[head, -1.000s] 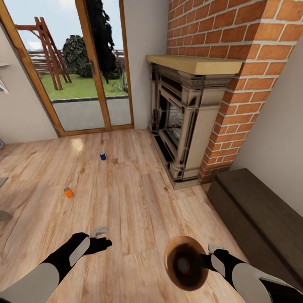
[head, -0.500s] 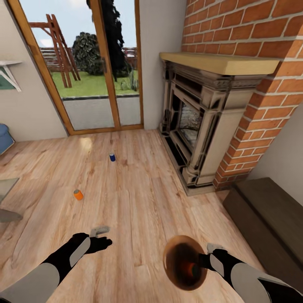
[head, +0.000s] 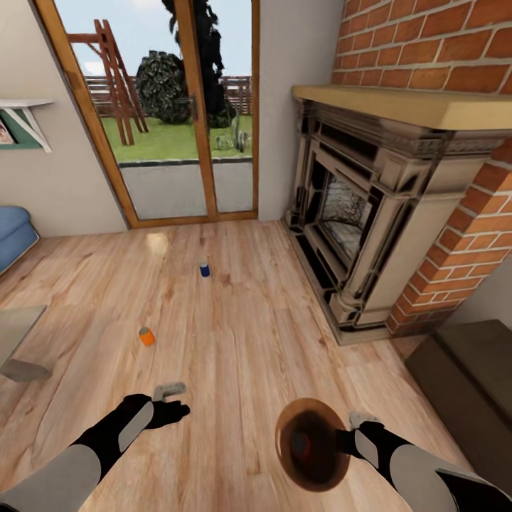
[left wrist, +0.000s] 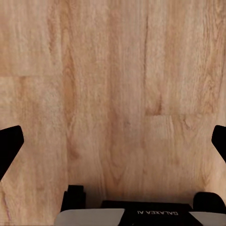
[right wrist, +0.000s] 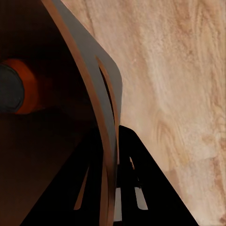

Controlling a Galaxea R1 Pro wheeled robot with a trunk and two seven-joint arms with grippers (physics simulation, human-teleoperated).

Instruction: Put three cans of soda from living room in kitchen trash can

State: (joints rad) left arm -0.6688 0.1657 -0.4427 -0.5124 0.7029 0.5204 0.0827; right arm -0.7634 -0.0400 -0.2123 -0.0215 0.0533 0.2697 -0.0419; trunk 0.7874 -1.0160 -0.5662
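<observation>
Two cans of soda lie on the living room's plank floor in the head view: an orange can (head: 146,336) ahead of my left hand and a dark blue can (head: 205,269) farther off toward the glass doors. My left gripper (head: 173,407) hangs open over bare floor, its dark fingertips (left wrist: 9,147) spread wide with nothing between them. My right gripper (head: 345,441) is shut on the rim of the copper-brown tash can (head: 313,444), which tilts its dark mouth toward the camera. Another orange can (right wrist: 16,92) with a grey top lies inside the bin.
An ornate fireplace (head: 363,213) in a red brick chimney (head: 455,43) stands at the right, with a dark low bench (head: 462,370) beside it. Glass doors (head: 178,121) are ahead. A blue sofa (head: 14,235) and a grey table corner (head: 18,334) sit at the left.
The whole picture has shifted right, so the camera has turned left. Both arms keep their pose. The can inside the bin has rolled a little.
</observation>
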